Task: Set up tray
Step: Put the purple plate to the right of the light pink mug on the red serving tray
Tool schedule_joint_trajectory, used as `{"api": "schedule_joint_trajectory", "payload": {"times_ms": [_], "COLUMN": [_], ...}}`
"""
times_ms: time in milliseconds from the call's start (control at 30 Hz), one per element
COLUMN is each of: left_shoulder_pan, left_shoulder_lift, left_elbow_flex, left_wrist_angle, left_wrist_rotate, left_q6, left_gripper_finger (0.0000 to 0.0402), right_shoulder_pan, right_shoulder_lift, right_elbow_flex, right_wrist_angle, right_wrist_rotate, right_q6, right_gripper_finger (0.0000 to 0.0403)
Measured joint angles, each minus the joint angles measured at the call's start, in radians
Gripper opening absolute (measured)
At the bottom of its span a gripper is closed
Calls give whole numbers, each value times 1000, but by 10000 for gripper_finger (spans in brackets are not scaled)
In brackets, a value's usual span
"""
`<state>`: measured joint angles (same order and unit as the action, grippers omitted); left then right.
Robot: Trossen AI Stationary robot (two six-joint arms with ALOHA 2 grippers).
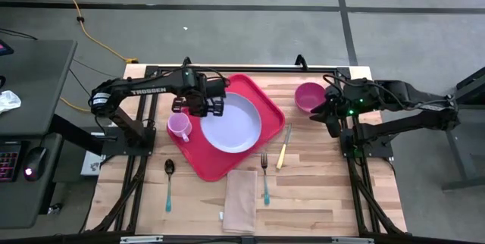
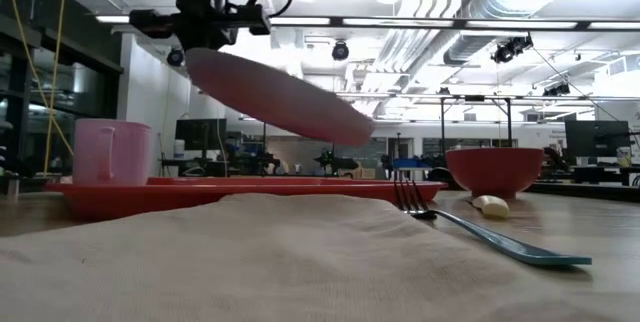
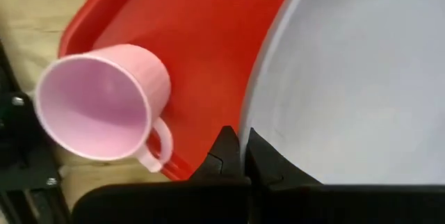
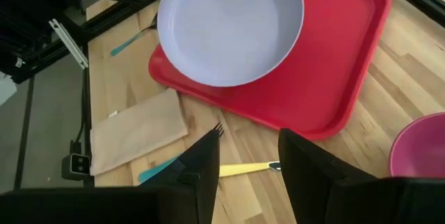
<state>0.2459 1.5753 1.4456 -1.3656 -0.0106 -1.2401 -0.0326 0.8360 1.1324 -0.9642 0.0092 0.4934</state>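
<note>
**A:** While the left gripper (image 1: 203, 104) hangs over the tray (image 1: 254, 92), note its fingers (image 3: 224, 156): pinched tight on the rim of the lavender plate (image 1: 231, 123). Low view has that plate (image 2: 275, 92) tilted, gripped edge high, far edge dipping toward the tray (image 2: 250, 194) but not clearly touching it.

**B:** Agreed. Tray lies directly beneath that gripper, flat on the wooden table (image 1: 318, 191), set at an angle to the table's edges. Plate spreads out from the fingertips over the tray's middle.

**A:** Pink mug (image 1: 179, 127)?

**B:** Just beside the left gripper, on the side away from the plate. Standing upright at the tray's edge; from the left wrist view the mug (image 3: 104, 102) has its handle turned toward the gripper.

**A:** Right gripper (image 1: 328, 115): jaws apart, nothing between them. It waits well off the tray, over bare wood.

**B:** Magenta bowl (image 1: 309, 96) sits close beside it, on the table. Yellow-handled knife (image 1: 283, 147) lies between that gripper and the tray, near the tray's rim. In the right wrist view the tray (image 4: 327, 71) shows beyond the open fingers (image 4: 205, 161).

**A:** Farther from both grippers: fork (image 1: 265, 177) with teal handle, beside the beige napkin (image 1: 240, 201). Teal-handled spoon (image 1: 168, 183) off alone, past the mug from the left gripper.
</note>
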Motion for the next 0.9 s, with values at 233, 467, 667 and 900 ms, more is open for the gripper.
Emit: {"api": "schedule_joint_trajectory", "payload": {"times_ms": [233,467,667,900], "left_shoulder_pan": [40,42,42,42], "left_shoulder_lift": [0,-1,0,0], "left_elbow_flex": [0,-59,-118,-175], "left_wrist_angle": [7,62,157,173], "left_wrist_rotate": [-30,-27,-24,0], "left_q6": [58,64,65,65], "left_gripper_finger": [14,14,14,14], "right_shoulder_pan": [0,0,0,0], "right_shoulder_lift": [0,2,2,2], "right_elbow_flex": [0,0,0,0], "right_wrist_angle": [0,1,2,2], "right_wrist_rotate": [12,30,45,45], "right_q6": [4,21,23,30], "right_gripper_finger": [126,126,126,126]}}
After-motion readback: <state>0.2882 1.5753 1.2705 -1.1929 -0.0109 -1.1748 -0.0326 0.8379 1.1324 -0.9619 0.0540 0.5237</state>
